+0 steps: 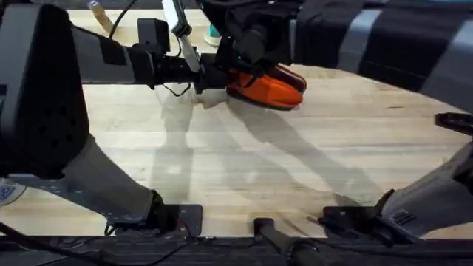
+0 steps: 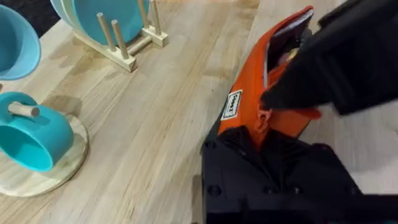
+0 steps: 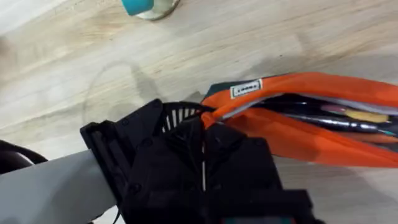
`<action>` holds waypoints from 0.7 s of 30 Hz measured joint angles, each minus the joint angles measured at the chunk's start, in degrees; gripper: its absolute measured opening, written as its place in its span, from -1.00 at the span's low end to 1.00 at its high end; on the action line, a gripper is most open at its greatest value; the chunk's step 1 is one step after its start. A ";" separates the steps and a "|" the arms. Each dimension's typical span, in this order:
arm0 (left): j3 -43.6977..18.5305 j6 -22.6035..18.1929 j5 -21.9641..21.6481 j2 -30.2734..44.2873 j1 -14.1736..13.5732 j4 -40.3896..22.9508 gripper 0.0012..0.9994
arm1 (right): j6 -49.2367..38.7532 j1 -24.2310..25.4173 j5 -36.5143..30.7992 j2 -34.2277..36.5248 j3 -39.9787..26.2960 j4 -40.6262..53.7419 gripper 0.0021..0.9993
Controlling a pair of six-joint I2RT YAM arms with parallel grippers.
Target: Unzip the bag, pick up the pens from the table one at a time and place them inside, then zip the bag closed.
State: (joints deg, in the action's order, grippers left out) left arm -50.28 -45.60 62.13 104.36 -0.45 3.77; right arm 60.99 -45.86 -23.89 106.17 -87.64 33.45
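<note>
The orange bag (image 1: 270, 90) lies at the far middle of the table (image 1: 281, 170). Its zipper gapes open, and a silvery-grey pen (image 3: 329, 122) lies inside on the dark lining beside other slim items. My left gripper (image 1: 218, 80) reaches in from the left and is shut on the bag's (image 2: 249, 87) labelled end. My right gripper (image 3: 205, 124) comes down from above at that same end. Its fingers are pressed together at the zipper line, and the pull is hidden between them. In the left wrist view the right gripper (image 2: 266, 102) tapers to a point on the bag's opening.
Teal plates in a wooden rack (image 2: 106, 18), a teal mug on a round wooden base (image 2: 31, 137) and a teal bowl (image 2: 12, 43) stand left of the bag. A teal cup (image 3: 146, 6) stands behind it. Bare tabletop stretches in front of the bag.
</note>
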 joint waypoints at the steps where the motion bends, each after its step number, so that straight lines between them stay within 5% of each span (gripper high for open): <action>1: 0.00 0.00 0.00 0.00 -0.02 0.07 -0.92 | 0.00 0.20 0.20 -0.38 0.00 0.48 -0.94; 21: 0.00 0.00 -0.02 0.00 -0.17 0.12 -0.92 | -0.20 6.01 1.20 -2.73 -0.04 9.60 -0.94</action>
State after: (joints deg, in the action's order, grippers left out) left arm -50.28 -45.60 62.11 104.36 -0.62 3.89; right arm 60.80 -39.84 -22.70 103.44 -87.68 43.05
